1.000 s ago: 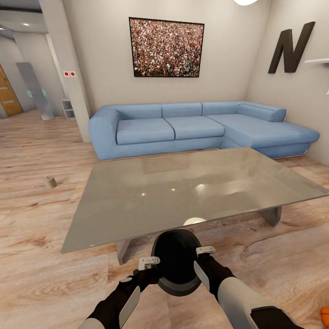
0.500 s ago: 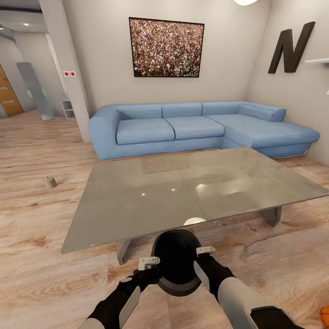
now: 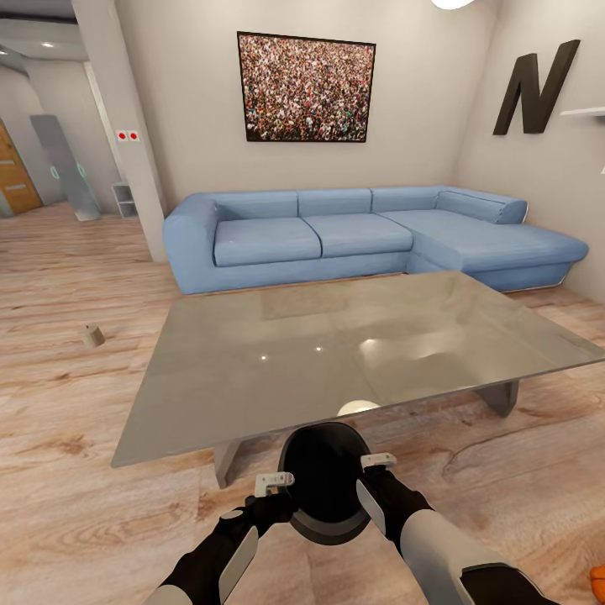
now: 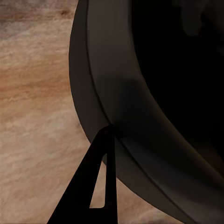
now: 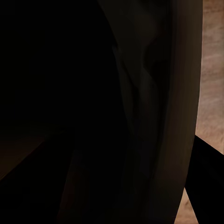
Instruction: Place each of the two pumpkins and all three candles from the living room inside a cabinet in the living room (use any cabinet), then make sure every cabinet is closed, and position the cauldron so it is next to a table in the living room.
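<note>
The black cauldron (image 3: 323, 483) hangs just above the wood floor, right in front of the near edge of the glass-topped table (image 3: 252, 370). My left gripper (image 3: 277, 496) is shut on its rim on one side, and my right gripper (image 3: 374, 475) is shut on the rim opposite. In the left wrist view a dark finger (image 4: 93, 186) lies against the cauldron's outer wall (image 4: 154, 93). The right wrist view shows the rim (image 5: 158, 116) close up, with a finger (image 5: 205, 186) beside it. A grey-beige candle (image 3: 92, 336) sits on the floor left of the table. Part of an orange pumpkin (image 3: 597, 581) peeks in at the bottom right.
A blue corner sofa (image 3: 361, 231) stands behind the table against the wall. Bare wood floor stretches to the left toward a hallway with a pillar (image 3: 126, 126). The table's grey slanted legs (image 3: 500, 397) stand under its far right and near left.
</note>
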Robot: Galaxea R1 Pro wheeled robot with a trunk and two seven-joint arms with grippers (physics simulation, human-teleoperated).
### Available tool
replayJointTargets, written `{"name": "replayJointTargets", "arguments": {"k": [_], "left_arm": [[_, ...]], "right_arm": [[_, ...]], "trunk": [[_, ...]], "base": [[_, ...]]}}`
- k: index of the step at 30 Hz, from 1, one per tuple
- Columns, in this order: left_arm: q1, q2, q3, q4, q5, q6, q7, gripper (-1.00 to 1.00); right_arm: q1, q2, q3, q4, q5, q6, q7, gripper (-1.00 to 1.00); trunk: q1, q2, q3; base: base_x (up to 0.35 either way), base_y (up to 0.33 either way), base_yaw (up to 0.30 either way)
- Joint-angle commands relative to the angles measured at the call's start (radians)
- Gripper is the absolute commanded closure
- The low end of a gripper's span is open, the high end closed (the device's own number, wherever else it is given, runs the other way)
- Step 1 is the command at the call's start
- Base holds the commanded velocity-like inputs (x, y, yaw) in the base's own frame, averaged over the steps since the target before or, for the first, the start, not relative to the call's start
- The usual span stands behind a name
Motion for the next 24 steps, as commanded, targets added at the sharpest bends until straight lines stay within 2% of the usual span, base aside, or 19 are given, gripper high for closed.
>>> {"name": "replayJointTargets", "arguments": {"k": [1,24], "left_arm": [[0.0,0.0,0.033,0.001,0.085,0.004,0.004,1.0],[0.0,0.0,0.033,0.001,0.085,0.004,0.005,1.0]], "right_arm": [[-0.001,0.001,-0.015,-0.005,-0.017,-0.06,0.026,1.0],[0.0,0.001,-0.015,-0.005,-0.016,-0.06,0.026,1.0]], "trunk": [[0.0,-0.001,-0.001],[0.0,-0.001,-0.001]], "base": [[0.003,0.0,0.0],[0.024,0.0,0.0]]}}
